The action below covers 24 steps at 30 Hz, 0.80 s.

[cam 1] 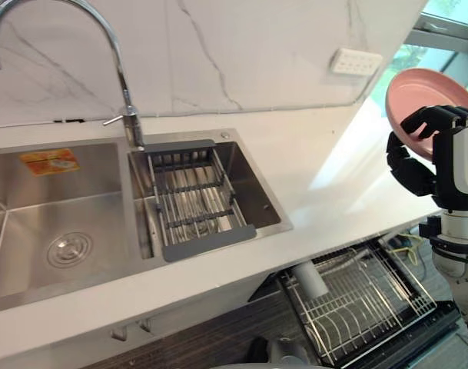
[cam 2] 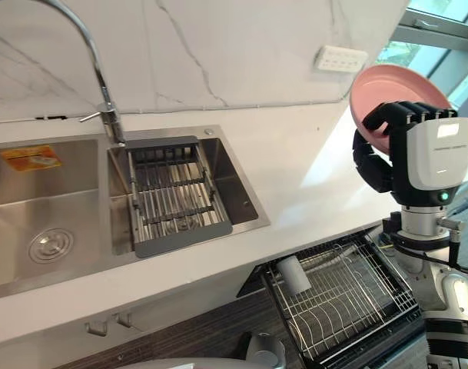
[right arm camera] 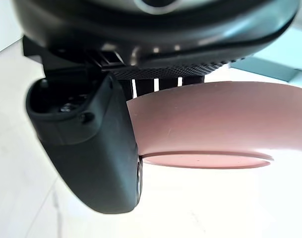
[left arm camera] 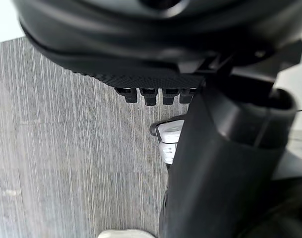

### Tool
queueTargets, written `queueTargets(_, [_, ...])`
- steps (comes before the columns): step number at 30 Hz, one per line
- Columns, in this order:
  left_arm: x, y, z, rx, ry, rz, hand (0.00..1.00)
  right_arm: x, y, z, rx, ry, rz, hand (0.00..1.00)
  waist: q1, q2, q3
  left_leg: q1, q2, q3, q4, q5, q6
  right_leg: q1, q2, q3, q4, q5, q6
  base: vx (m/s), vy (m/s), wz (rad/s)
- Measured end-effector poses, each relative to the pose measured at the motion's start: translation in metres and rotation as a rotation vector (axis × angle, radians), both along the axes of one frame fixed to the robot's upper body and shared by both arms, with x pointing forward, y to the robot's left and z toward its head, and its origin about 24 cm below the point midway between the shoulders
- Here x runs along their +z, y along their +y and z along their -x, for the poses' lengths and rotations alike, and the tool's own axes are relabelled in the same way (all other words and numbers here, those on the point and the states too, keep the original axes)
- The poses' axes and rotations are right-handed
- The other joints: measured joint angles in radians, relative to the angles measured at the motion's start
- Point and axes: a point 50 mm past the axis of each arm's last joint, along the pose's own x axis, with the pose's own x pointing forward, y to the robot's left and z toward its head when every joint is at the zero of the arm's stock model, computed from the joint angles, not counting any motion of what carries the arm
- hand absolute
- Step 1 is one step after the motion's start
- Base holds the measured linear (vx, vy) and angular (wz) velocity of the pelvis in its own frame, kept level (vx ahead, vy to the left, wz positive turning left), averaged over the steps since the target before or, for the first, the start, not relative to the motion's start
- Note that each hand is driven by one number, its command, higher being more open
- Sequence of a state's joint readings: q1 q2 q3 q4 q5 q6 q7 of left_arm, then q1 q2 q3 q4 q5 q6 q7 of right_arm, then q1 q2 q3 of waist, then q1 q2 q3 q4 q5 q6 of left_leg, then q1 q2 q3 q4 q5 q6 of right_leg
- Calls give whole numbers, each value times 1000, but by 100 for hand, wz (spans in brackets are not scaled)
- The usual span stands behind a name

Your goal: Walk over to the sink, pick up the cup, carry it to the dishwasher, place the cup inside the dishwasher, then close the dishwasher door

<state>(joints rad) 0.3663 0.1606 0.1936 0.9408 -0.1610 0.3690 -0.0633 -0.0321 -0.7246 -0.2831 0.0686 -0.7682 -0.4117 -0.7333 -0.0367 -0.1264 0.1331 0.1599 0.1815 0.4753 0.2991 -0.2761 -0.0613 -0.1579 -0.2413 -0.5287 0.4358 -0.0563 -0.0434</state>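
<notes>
Pink plate [cam 1: 418, 88] (no cup in either hand) has its lower part hidden behind the right hand [cam 2: 372, 165]. It's smooth, round & shallow, w/ a low foot ring underneath, and is held tilted nearly upright above the right end of the white counter [cam 1: 333, 177]. Dark fingers curl over the rim w/ the thumb against the underside, clamped on it; forearm rises straight up from below. Cup [cam 2: 293, 274], pale & cylindrical, lies on its side in the wire dishwasher rack [cam 2: 349, 300], which sits pulled out below the counter; its mouth is hard to make out. Steel sink [cam 1: 34, 223] has a grey-rimmed wire drainer [cam 1: 210, 242] & a curved chrome tap [cam 1: 120, 73]. Left hand [left arm camera: 155, 79] hangs over grey wood-grain floor [left arm camera: 66, 148], open.
</notes>
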Motion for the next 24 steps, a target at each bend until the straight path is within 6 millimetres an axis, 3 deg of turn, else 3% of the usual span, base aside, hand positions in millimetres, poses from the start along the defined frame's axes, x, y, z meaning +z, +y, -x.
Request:
queueTargets(1, [1,4,-3,15,-8,-7,100,-9,0,-2,-17,9,-57,0,18,-22,4,-46,-43,-30,-22,-13,49,6,28,59,-145,59,13,-108,-2,-77])
queueTargets(2, [0,3,-4,26,-13,-4,100,-13,0,-4,-27,9,-99,0,32,-12,-6,-64,-78,-58,-114,6,65,34,65,98,-256,100,45,-165,18,-112])
queueTargets(3, [-1,-2,-7,49,-27,-3,100,-15,-2,-8,-47,3,-148,0,51,7,7,-69,-85,-33,-186,128,48,20,62,74,-130,-7,41,-80,-17,-88])
queueTargets(4, [-1,-2,-8,51,-20,-14,100,-23,-2,-6,-59,21,-180,0,49,0,3,-88,-85,-15,-162,135,47,45,41,74,-106,-56,75,-37,-76,-74])
queueTargets(6, [-1,0,-12,64,-32,-21,100,-32,0,-6,-60,55,-210,0,49,4,9,-112,-71,-2,-129,127,38,118,68,78,-257,-21,111,-42,-148,-30])
queueTargets(8, [0,-3,-15,54,-42,-18,100,-46,1,0,-67,126,-229,0,47,28,9,-123,-44,3,-117,130,28,172,126,82,-402,60,96,-114,-128,-23])
queueTargets(11, [-1,-8,-13,59,-33,-6,100,-74,-1,18,-108,255,-278,0,38,49,10,-127,-35,1,-129,144,16,195,155,79,-479,102,81,-110,-45,-4])
queueTargets(13, [-2,-10,-13,61,-35,-1,100,-81,-1,22,-123,281,-302,0,32,62,16,-129,-37,-3,-132,151,18,200,156,76,-493,111,79,-74,6,7])
queueTargets(16, [-3,-22,-16,58,-46,22,100,-98,-4,36,-196,330,-370,0,17,121,26,-128,-51,-28,-148,163,24,215,151,52,-508,125,80,-73,48,21])
queueTargets(19, [-4,-30,-17,33,-49,30,100,-118,-6,52,-285,377,-436,0,13,160,27,-120,-66,-59,-182,181,29,234,146,18,-519,129,82,-40,61,32])
queueTargets(24, [-4,-34,-16,9,-51,56,100,-142,-1,68,-365,449,-513,0,11,173,31,-110,-77,-80,-231,211,28,241,145,-5,-519,125,82,-29,48,16])
